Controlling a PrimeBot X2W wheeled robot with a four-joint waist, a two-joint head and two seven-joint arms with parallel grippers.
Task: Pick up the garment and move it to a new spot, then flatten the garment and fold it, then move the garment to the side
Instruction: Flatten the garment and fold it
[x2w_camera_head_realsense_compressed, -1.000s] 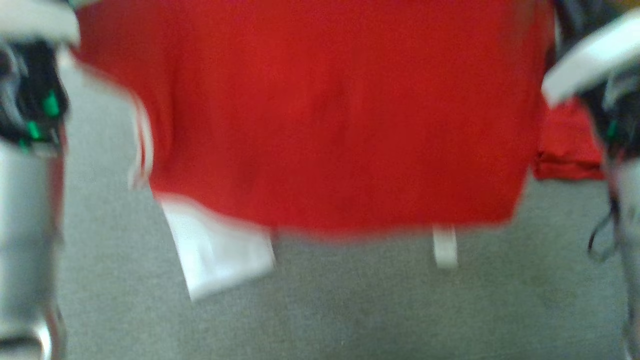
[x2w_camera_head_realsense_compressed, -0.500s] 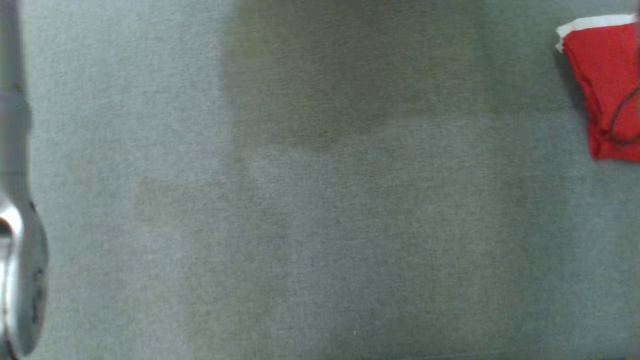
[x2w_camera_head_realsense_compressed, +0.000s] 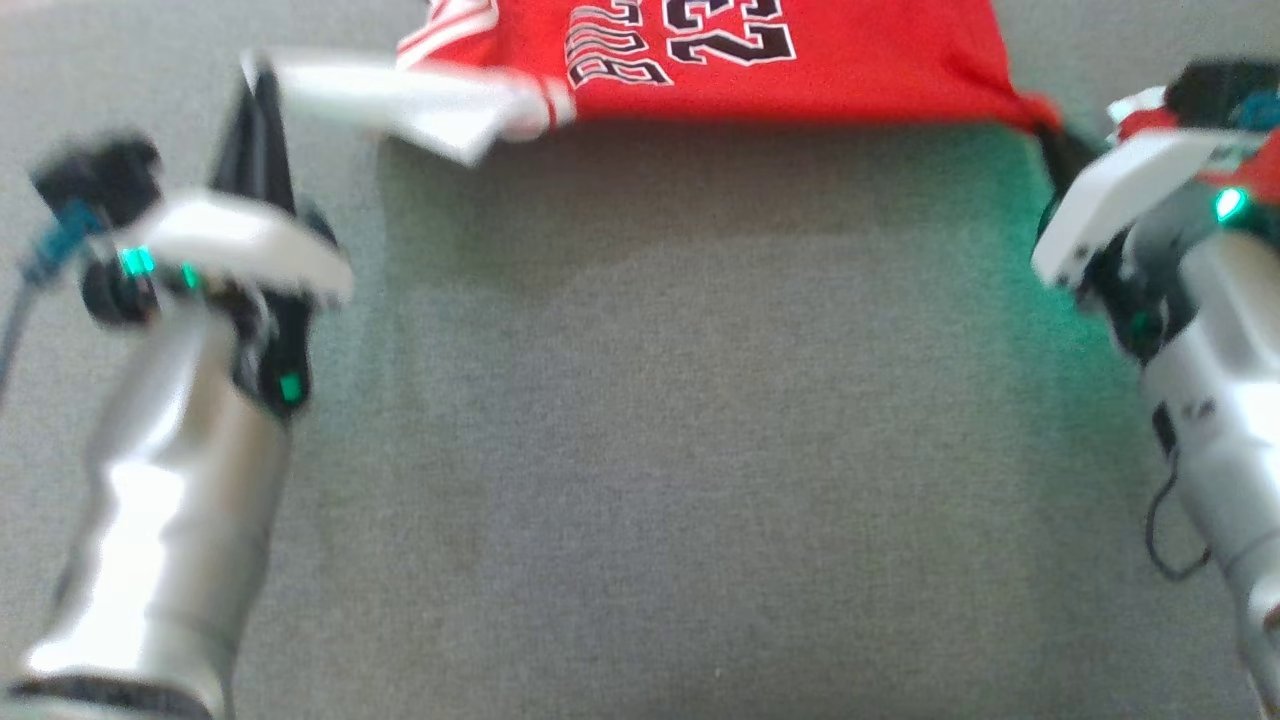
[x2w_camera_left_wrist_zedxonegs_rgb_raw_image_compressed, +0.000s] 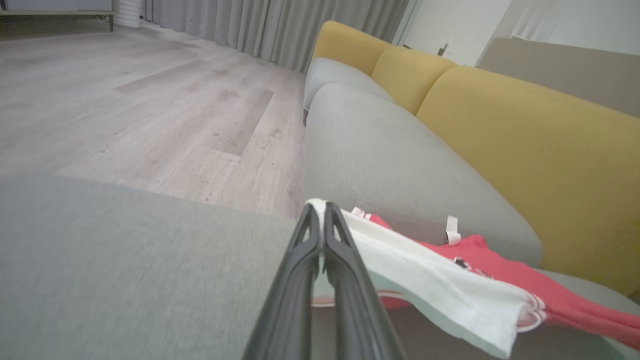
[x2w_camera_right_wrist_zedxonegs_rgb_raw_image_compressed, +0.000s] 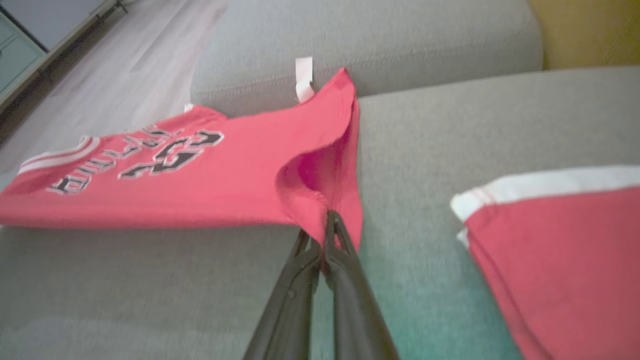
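Red garments number two. Your left gripper (x2w_camera_left_wrist_zedxonegs_rgb_raw_image_compressed: 318, 212) and right gripper (x2w_camera_right_wrist_zedxonegs_rgb_raw_image_compressed: 325, 222) pinch the printed red jersey (x2w_camera_head_realsense_compressed: 850, 75); a white-trimmed red garment (x2w_camera_right_wrist_zedxonegs_rgb_raw_image_compressed: 560, 250) lies lower right.

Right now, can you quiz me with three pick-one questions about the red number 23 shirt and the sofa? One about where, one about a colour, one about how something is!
1. Where is the red shirt?
A) lying on the wooden floor
B) stretched between the left end effector and the right end effector, over the grey cushion
C) folded on top of the sofa back

2. What colour is the sofa backrest?
A) blue
B) yellow
C) black

3. How is the left end effector?
A) wide open
B) shut on nothing
C) shut on the shirt's white part

Answers:
1 B: each end effector pinches one end, and the shirt spans the cushion between them.
2 B: the left wrist view shows yellow back cushions.
3 C: its fingers are pressed together with white cloth caught at the tips.
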